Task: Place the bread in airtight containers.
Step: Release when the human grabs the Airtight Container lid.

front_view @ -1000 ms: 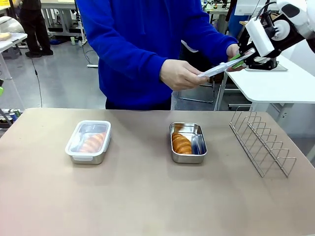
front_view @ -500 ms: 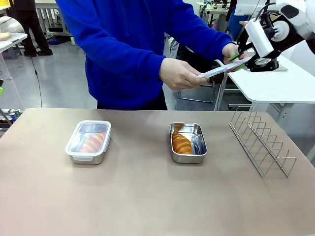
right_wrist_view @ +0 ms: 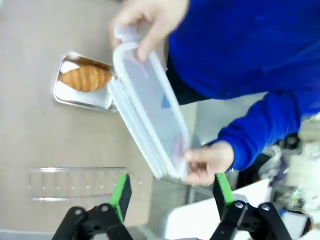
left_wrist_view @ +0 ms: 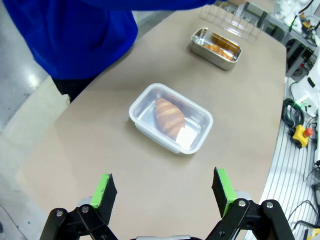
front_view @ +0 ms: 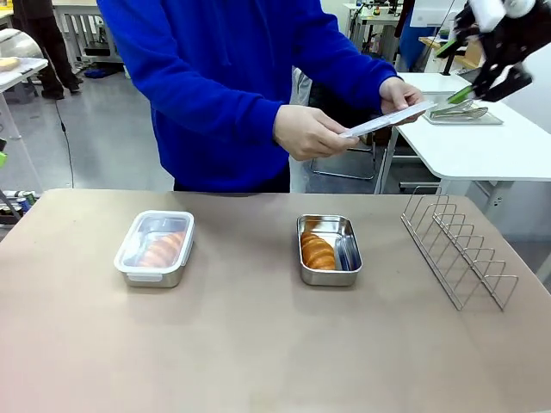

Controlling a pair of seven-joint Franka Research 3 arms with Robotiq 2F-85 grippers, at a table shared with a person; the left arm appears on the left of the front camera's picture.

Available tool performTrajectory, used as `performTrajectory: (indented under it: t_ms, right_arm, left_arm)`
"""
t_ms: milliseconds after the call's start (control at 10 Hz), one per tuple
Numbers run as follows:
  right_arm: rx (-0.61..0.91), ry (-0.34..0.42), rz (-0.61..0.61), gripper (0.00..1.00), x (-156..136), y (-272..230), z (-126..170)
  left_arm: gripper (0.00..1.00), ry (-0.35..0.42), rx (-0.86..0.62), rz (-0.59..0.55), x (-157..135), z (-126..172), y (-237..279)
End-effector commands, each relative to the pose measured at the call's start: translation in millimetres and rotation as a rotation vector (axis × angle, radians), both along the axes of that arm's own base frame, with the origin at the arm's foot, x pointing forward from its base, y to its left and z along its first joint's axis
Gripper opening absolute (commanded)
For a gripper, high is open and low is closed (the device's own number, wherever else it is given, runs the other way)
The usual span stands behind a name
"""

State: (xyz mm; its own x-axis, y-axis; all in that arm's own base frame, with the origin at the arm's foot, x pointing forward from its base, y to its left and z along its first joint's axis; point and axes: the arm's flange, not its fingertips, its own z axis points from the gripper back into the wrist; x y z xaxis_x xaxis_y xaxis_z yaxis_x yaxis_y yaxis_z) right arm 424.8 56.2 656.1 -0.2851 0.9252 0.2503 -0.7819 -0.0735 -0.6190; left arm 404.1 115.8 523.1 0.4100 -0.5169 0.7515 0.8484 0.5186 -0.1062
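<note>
Croissants lie one apiece in the steel tubs on the counter: one (front_view: 164, 249) in the lidded left tub (front_view: 156, 248), one (front_view: 317, 250) in the uncovered middle tub (front_view: 328, 249). The person's hands (front_view: 307, 132) hold the clear lid (front_view: 385, 120) above the far edge. The right gripper (front_view: 469, 73) hangs far right, fingers released; the left gripper (left_wrist_view: 162, 194) is likewise spread.

Setting: robotics laboratory, open-plan.
Beyond the tan work table (front_view: 258, 344): grey polished floor (front_view: 103, 146), trailing cables, further white benches (front_view: 482, 146) with equipment, a person standing at one; beside it, a red emergency-stop button (left_wrist_view: 300, 135).
</note>
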Motion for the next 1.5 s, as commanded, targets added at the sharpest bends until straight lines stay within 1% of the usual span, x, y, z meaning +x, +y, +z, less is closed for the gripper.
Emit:
performTrajectory:
  t_ms: [0, 100, 200, 300, 400, 500, 600, 700, 900, 1000, 1100, 1200, 1400]
  right_arm:
    - [0.251, 0.142, -0.172, 1.00, -1, -39, 25]
    - [0.350, 0.228, -0.236, 1.00, -5, -72, 29]
    - [0.415, 0.301, -0.298, 1.00, -11, -107, 25]
    - [0.503, 0.364, -0.317, 1.00, -20, -138, 14]
    - [0.582, 0.410, -0.333, 1.00, -31, -170, -5]
    - [0.670, 0.434, -0.330, 1.00, -42, -195, -24]
    - [0.715, 0.442, -0.348, 1.00, -53, -214, -44]
    - [0.719, 0.436, -0.358, 1.00, -62, -226, -61]
    - [0.772, 0.420, -0.321, 1.00, -74, -237, -82]
    - [0.775, 0.415, -0.307, 1.00, -77, -239, -86]
    - [0.784, 0.384, -0.307, 1.00, -77, -240, -86]
    - [0.756, 0.440, -0.350, 1.00, -73, -245, -87]
    - [0.756, 0.440, -0.350, 1.00, -73, -245, -87]
  left_arm:
    - [1.00, -0.004, 0.010, -0.016, -1, 2, 0]
    - [1.00, -0.004, 0.010, -0.016, -1, 2, 0]
    - [1.00, -0.004, 0.010, -0.016, -1, 2, 0]
    - [1.00, -0.004, 0.010, -0.016, -1, 2, 0]
    - [1.00, -0.004, 0.010, -0.016, -1, 2, 0]
    - [1.00, -0.004, 0.010, -0.016, -1, 2, 0]
    - [1.00, -0.004, 0.010, -0.016, -1, 2, 0]
    - [1.00, -0.004, 0.010, -0.016, -1, 2, 0]
    - [1.00, -0.004, 0.010, -0.016, -1, 2, 0]
    - [1.00, -0.004, 0.010, -0.016, -1, 2, 0]
    - [1.00, -0.004, 0.010, -0.016, -1, 2, 0]
    - [1.00, -0.004, 0.010, -0.016, -1, 2, 0]
    - [1.00, -0.004, 0.010, -0.016, -1, 2, 0]
